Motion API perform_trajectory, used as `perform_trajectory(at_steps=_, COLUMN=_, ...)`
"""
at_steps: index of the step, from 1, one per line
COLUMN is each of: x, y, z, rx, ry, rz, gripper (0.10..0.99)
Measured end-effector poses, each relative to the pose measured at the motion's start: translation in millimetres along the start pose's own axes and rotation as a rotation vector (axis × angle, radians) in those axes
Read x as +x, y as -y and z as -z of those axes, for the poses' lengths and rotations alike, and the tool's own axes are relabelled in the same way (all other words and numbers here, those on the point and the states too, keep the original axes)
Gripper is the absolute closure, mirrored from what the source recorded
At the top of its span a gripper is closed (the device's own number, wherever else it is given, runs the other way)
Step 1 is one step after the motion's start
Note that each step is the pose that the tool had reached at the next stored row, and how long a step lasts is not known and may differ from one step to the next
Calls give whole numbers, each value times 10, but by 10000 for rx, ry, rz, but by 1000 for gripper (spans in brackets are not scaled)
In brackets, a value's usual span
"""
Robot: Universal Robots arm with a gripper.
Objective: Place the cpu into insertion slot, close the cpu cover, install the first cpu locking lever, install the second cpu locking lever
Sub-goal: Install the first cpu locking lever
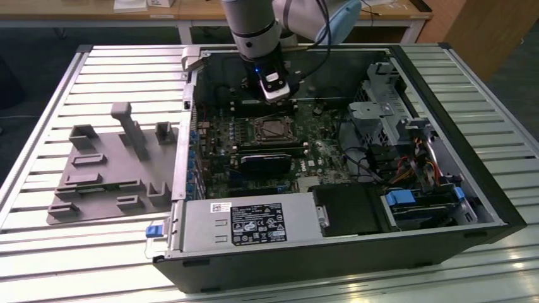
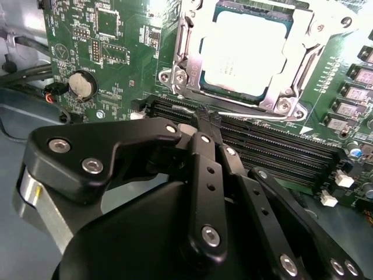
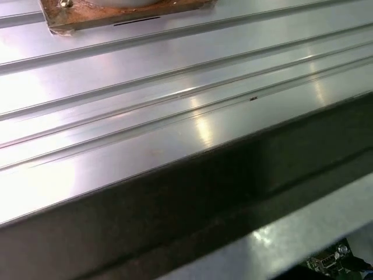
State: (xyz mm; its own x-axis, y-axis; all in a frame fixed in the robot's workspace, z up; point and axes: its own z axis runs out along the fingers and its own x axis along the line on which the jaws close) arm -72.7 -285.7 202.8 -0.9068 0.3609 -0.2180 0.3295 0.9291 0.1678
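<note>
cpu point(image 2: 242, 49): small flat square chip with a pale silver-grey top, sitting in the insertion slot point(image 2: 192, 81) on the green motherboard point(image 2: 111, 52). One chip, one socket. cpu cover point(image 2: 280, 100) is a thin silvery frame with a big square window; it lies down around the chip, whose top shows through the window. I can't tell how the locking levers stand.

Claw point(image 2: 207, 119) hangs inside the open PC case point(image 1: 337, 265), just beside the socket, over the long black memory slots point(image 2: 274, 151). Fingertips pinched together, nothing between them.

In the exterior view, the arm point(image 1: 252, 25) reaches down into the case. The socket point(image 1: 271, 128) is just below the claw point(image 1: 276, 98) there. One grey fixture tray point(image 1: 110, 170) lies on the ribbed metal worktop point(image 1: 50, 113), on the exterior view's left of the case.
</note>
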Motion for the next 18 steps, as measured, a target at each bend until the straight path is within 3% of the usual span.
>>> perform_trajectory(at_steps=18, x=4, y=16, z=-83, rx=88, ry=66, rz=-381, gripper=984)
